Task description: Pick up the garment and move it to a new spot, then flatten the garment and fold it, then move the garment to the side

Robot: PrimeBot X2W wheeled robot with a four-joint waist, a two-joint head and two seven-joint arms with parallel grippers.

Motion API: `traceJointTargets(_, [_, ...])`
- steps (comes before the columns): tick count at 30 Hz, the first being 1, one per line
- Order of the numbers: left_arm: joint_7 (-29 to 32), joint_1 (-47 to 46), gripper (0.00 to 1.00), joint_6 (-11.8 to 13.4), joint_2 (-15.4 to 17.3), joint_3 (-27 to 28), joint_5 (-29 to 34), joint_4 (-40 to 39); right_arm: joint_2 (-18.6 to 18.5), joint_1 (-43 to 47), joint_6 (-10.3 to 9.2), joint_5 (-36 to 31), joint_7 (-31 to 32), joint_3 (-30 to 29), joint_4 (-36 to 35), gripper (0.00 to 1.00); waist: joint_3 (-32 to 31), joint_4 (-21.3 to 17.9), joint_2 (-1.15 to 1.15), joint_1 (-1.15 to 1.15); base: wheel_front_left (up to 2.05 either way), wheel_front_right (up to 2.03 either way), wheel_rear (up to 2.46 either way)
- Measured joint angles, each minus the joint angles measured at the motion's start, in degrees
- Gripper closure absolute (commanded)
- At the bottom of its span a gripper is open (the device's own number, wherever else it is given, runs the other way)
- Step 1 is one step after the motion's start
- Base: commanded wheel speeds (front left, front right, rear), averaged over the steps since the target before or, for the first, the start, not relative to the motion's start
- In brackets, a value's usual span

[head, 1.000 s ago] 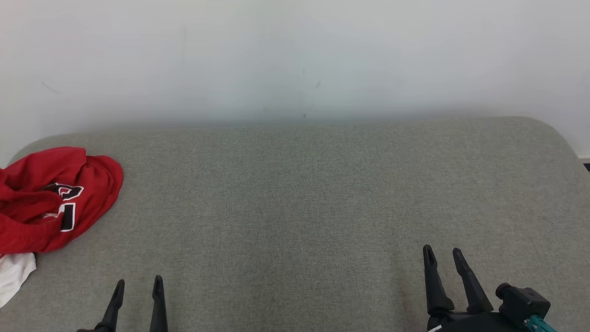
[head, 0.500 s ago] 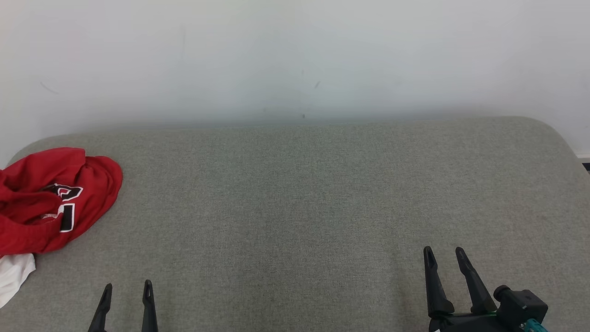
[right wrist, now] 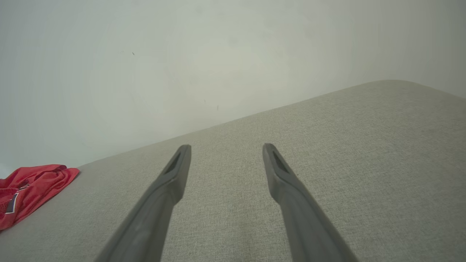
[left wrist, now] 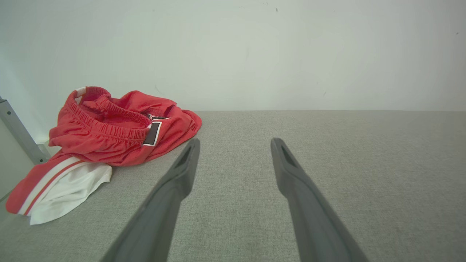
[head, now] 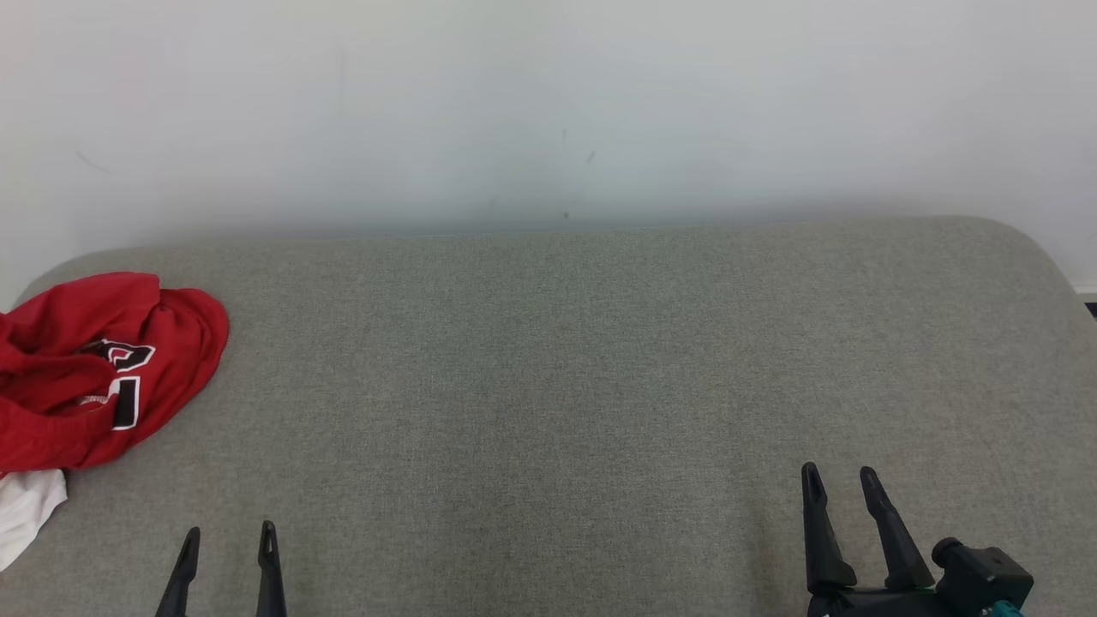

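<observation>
Left tool agape; red garment crumpled

A: How much of the red garment does the head view catch?
B: Its left part runs off the left edge, as does the white panel beneath.
A: Can you read the black-and-white print?
B: No, folds break the letters up.
A: And the grippers?
B: The left gripper is cut by the bottom edge just below its fingertips; the right gripper loses its lower body there.
A: That grey bar in the left wrist view?
B: Cut by the left edge; its nature is unclear
</observation>
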Motion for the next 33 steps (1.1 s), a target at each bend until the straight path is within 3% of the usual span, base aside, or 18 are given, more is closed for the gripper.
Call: traceJointTargets(33, [0.0,0.0,0.00,0.2,-0.3,0.8,0.1,0.2,0.0,0.0,0.00,-1.0,0.0,0.2,0.3,0.00,0.5,0.1,0.00,0.00,0.00,0.00,0.00])
